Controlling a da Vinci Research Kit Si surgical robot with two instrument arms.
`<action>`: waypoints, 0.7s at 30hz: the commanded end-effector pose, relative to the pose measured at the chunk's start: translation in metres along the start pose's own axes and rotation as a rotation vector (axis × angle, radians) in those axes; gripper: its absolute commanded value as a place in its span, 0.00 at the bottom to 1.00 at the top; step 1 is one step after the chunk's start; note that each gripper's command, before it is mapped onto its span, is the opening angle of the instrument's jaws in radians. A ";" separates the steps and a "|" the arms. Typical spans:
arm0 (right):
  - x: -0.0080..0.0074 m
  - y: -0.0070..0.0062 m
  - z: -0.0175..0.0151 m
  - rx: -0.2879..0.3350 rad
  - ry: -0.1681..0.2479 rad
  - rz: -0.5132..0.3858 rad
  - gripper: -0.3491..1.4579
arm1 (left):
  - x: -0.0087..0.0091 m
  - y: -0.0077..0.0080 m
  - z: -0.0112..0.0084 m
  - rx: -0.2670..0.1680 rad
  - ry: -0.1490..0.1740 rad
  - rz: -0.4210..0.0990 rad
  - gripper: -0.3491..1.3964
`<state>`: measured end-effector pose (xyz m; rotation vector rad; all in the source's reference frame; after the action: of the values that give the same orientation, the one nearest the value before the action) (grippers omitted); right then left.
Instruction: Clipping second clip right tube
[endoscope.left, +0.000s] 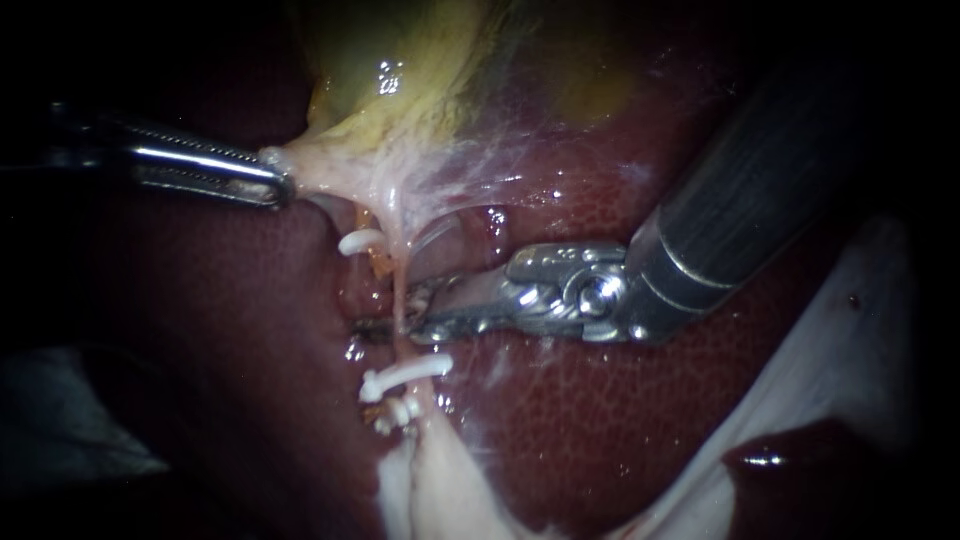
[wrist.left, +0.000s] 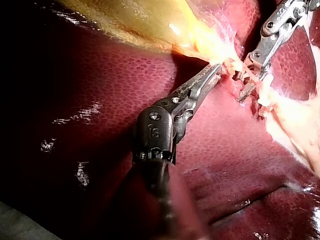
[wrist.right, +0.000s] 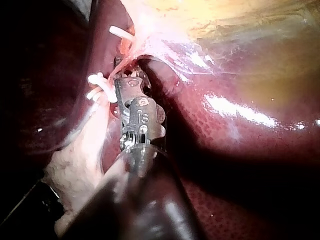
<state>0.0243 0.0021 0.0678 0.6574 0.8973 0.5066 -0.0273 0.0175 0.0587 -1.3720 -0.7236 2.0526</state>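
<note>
Left instrument (endoscope.left: 275, 180) comes in from the left, jaws clamped on the pale lower fringe of the gallbladder (endoscope.left: 400, 80), drawing it out taut to the left. The left wrist view confirms it, with the tips (wrist.left: 216, 70) pinched on that yellow-white tissue.

Right instrument (endoscope.left: 415, 315) comes down from the upper right, shaft slanting, jaws pointing almost flat toward the left. They stand parted, one to each side of the right tube (endoscope.left: 401, 265), not closed on it.

The tube is a thin pale strand, its long axis up and down, running from the gallbladder's neck toward the white tissue below, over dark liver (endoscope.left: 600, 420).

One white clip (endoscope.left: 360, 241) lies crosswise just above and left of the jaws. Another clip (endoscope.left: 410, 372) sits just below them, also crosswise.
</note>
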 end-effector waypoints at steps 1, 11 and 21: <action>0.0000 0.0000 0.0000 0.001 0.005 -0.001 0.24 | 0.0000 0.0000 0.0000 0.000 0.000 0.000 0.00; 0.0001 0.0008 -0.0014 0.019 0.029 -0.013 0.44 | 0.0000 0.0000 0.0000 0.000 0.000 0.000 0.00; -0.0009 0.0026 -0.0051 0.031 0.026 -0.069 0.46 | -0.0001 0.0000 -0.0002 -0.001 0.000 0.001 0.00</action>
<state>0.0188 0.0051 0.0677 0.6551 0.9526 0.4357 -0.0271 0.0174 0.0587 -1.3722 -0.7237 2.0530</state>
